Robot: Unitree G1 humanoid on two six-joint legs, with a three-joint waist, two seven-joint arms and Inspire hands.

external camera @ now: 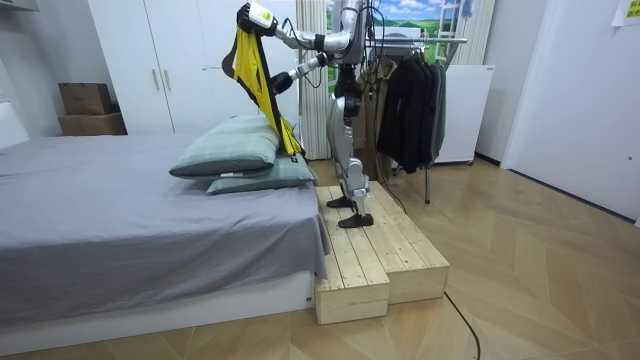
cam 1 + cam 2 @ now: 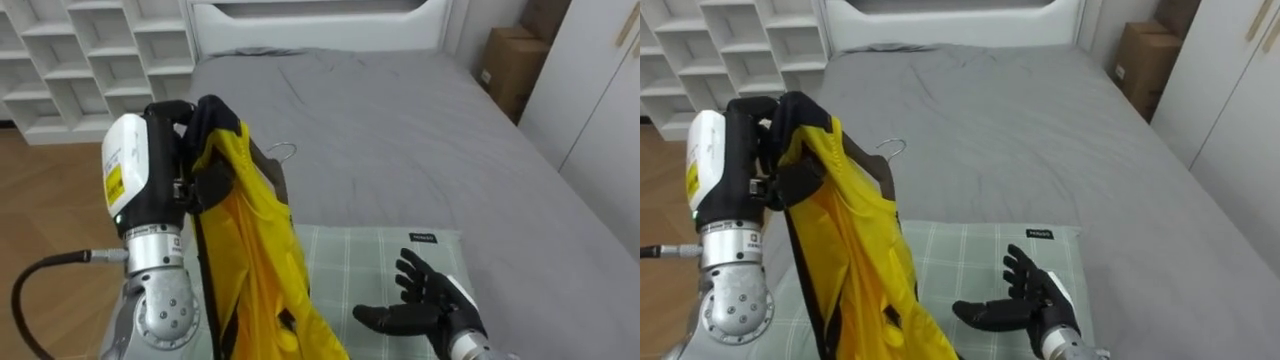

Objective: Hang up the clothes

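A yellow garment with dark trim [image 2: 250,250] hangs on a hanger whose metal hook [image 2: 283,152] sticks out to the right. My left hand [image 2: 165,140] is raised and shut on the top of the garment, holding it up over the bed's near end; the garment [image 2: 850,240] drapes down past my forearm. My right hand [image 2: 425,300] is open, palm facing left with fingers spread, below and right of the garment over a pale green checked pillow [image 2: 370,260]. In the room view I stand on a wooden platform [image 1: 370,250] beside the bed, with the garment [image 1: 258,70] held high.
The grey bed [image 2: 420,130] stretches ahead, with stacked pillows [image 1: 230,150] at its near end. A clothes rack [image 1: 430,40] with dark clothes [image 1: 410,100] stands behind me. White cubby shelves [image 2: 90,50] stand far left, a cardboard box [image 2: 510,60] and white wardrobes to the right.
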